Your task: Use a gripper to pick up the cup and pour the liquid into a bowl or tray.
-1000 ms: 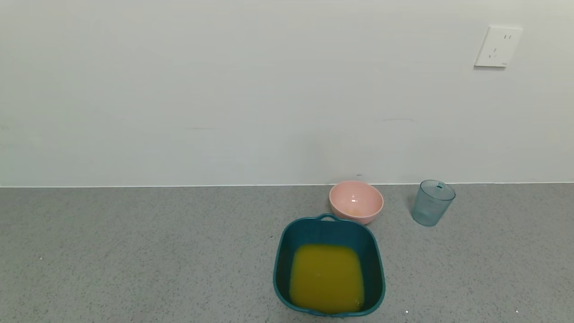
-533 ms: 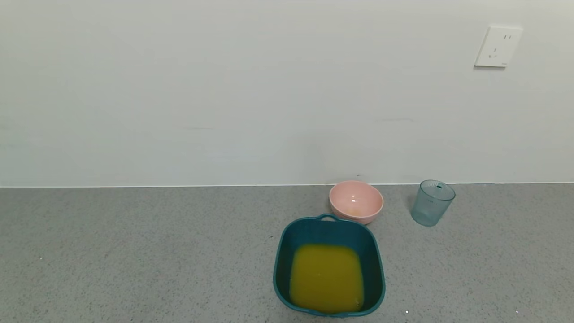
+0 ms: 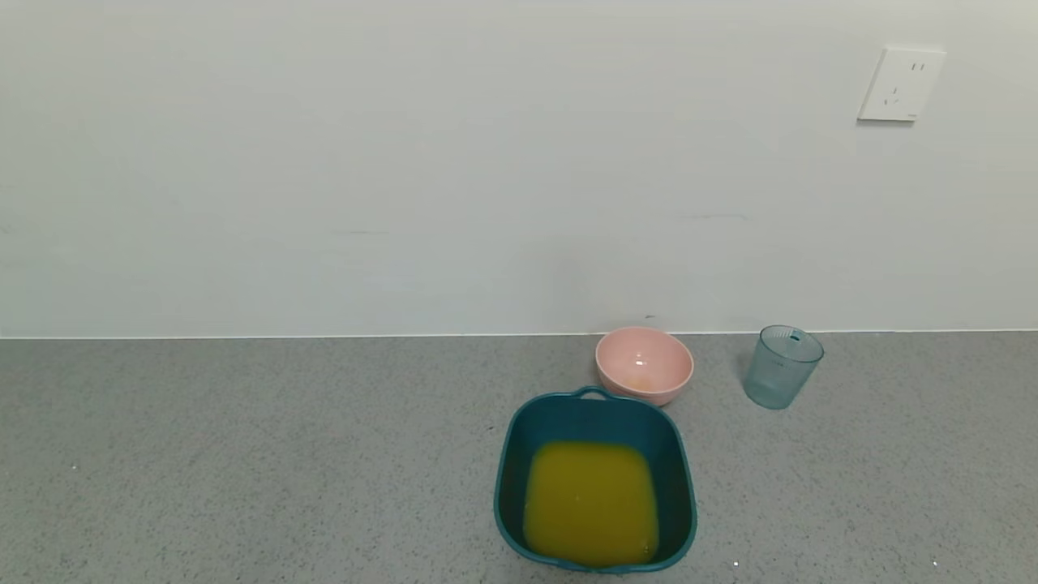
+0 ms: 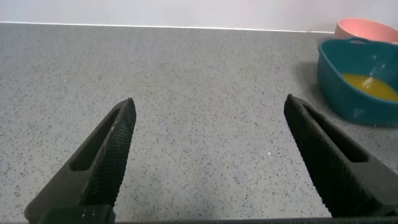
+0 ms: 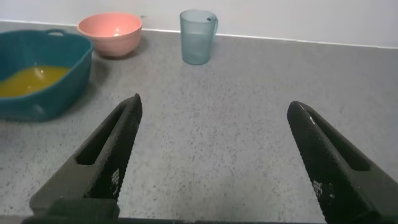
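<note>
The pale blue-green cup (image 3: 782, 367) stands upright and looks empty on the grey counter near the back wall, at the right; it also shows in the right wrist view (image 5: 198, 36). The dark teal basin (image 3: 519, 454) sits front of centre and holds yellow-orange liquid (image 3: 590, 501). It also shows in the left wrist view (image 4: 339, 93) and in the right wrist view (image 5: 62, 93). My left gripper (image 4: 208, 109) is open and empty over bare counter, left of the basin. My right gripper (image 5: 214, 106) is open and empty, well short of the cup. Neither gripper shows in the head view.
A round pink bowl (image 3: 644, 364) stands just behind the basin, close to the wall, with a trace of orange at its bottom. A white wall socket (image 3: 900, 83) is at the upper right. The grey counter (image 3: 243, 454) stretches bare to the left.
</note>
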